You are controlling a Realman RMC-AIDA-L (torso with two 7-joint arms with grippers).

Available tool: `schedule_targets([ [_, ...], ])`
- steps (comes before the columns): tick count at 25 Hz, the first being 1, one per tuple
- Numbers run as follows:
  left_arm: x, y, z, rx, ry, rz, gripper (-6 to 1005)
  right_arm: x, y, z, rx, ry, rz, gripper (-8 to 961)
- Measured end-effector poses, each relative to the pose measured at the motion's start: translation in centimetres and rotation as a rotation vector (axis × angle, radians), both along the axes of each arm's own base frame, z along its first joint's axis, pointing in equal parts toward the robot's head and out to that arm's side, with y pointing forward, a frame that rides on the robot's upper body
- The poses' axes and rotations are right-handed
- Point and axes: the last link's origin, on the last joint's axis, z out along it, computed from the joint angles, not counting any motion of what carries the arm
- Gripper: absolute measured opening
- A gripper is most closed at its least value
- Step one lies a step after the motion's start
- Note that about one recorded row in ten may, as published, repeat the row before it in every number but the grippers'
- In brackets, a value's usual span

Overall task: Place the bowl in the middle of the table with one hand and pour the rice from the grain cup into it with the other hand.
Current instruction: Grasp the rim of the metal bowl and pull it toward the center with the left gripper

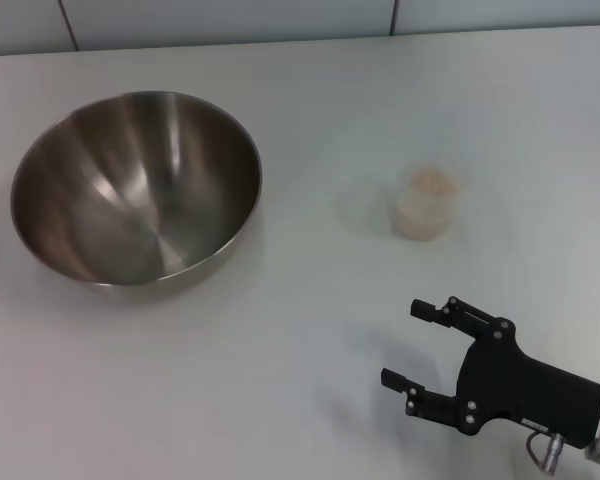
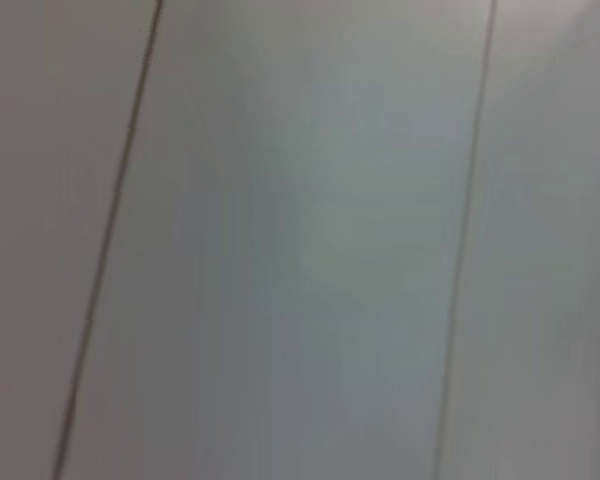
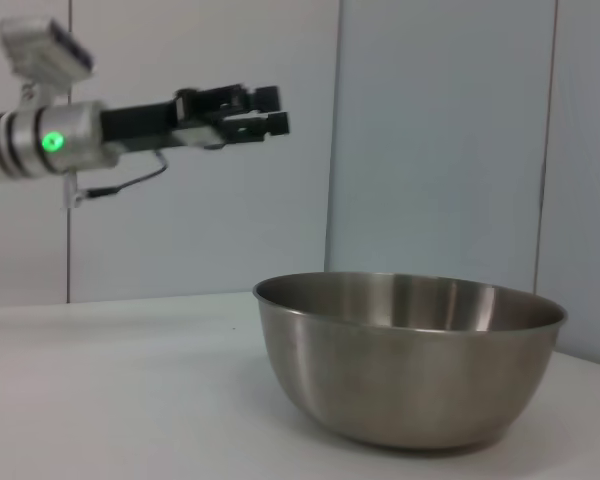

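The steel bowl [image 1: 137, 187] stands on the white table [image 1: 280, 380] at the left, and it also shows in the right wrist view [image 3: 410, 355]. The clear grain cup [image 1: 427, 203] holds rice [image 1: 432, 183] and stands upright right of centre. My right gripper [image 1: 405, 343] is open and empty, low over the table, near of the cup and apart from it. My left gripper [image 3: 277, 110] shows only in the right wrist view, raised well above the table, beyond the bowl and to one side of it, with nothing in it. The left wrist view shows only wall panels.
A grey panelled wall [image 1: 280, 20] runs behind the table's far edge. White tabletop lies between the bowl and the cup [image 1: 320, 230].
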Motion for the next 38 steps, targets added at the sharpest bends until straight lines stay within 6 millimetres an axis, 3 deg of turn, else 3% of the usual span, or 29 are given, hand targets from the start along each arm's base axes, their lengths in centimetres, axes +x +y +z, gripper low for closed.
schedule_targets([
  [5,0.8,5.0,3.8,-0.005,0.155,0.125,798,-0.2,0.3,0.0,-0.003,0.003,0.004,793],
  [11,1.7,7.9,5.0,-0.052,0.287,0.213,799,-0.2,0.2,0.0,-0.003,0.006,0.003,794],
  [15,3.8,9.8,5.3,-0.09,0.418,0.263,799,-0.1,0.1,0.0,0.0,0.009,-0.002,794],
  [24,10.3,11.0,3.0,-0.157,0.727,0.363,800,-0.1,-0.1,0.0,0.001,0.01,-0.004,795],
  [29,11.6,11.1,1.3,-0.358,0.81,0.368,801,0.0,0.0,0.0,0.003,0.007,-0.003,795],
  [38,11.2,12.5,0.1,-0.406,0.857,0.381,802,0.1,-0.3,0.1,0.004,0.007,-0.006,793],
])
